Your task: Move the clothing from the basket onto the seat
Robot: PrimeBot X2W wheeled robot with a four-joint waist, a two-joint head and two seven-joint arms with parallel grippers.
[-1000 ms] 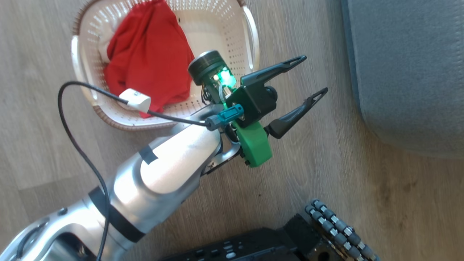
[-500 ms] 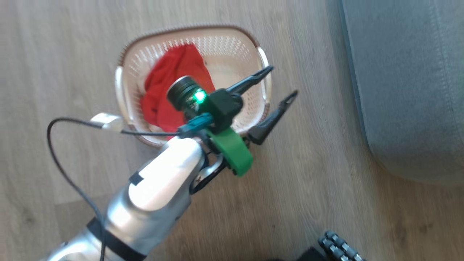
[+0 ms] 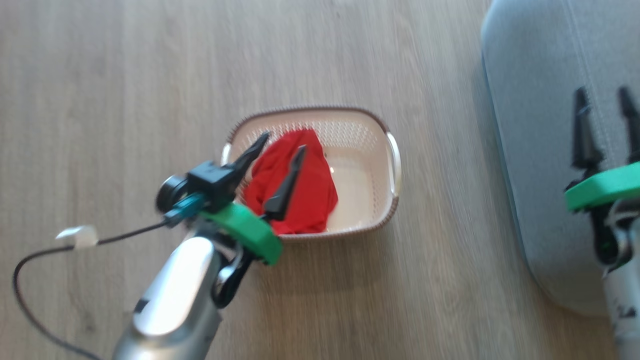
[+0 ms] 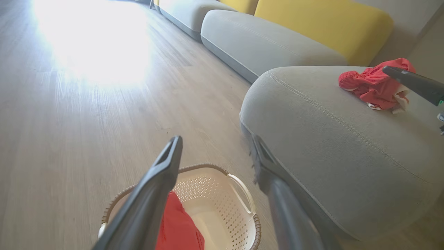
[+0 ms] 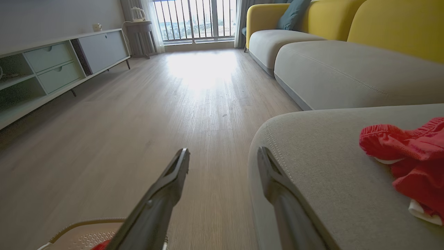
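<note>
**Left claw swinging up and left over the red stuff in the basket**

So the left claw is moving with its fingers spread wide and nothing between them. It's held level well above the red garment, which is lying bunched in the left half of the basket. In the head view both fingertips are crossing over the fabric, and in the left wrist view the red is peeking out low down beside one finger. So I'm reading it as above the cloth, not touching it yet.

How I'd do the grab: tip the wrist down and drop straight into the thickest part of the heap. Keep the fingers off the perforated wall and the braided rim, and pinch a good fold so the whole piece lifts instead of a corner slipping out. The basket looks light, so snagging the rim would probably drag it across the floor.

The right claw is also spread and empty, hanging over the grey seat, which is sitting well to the right of the basket. Another red piece with white trim is already lying crumpled on that seat.
</note>
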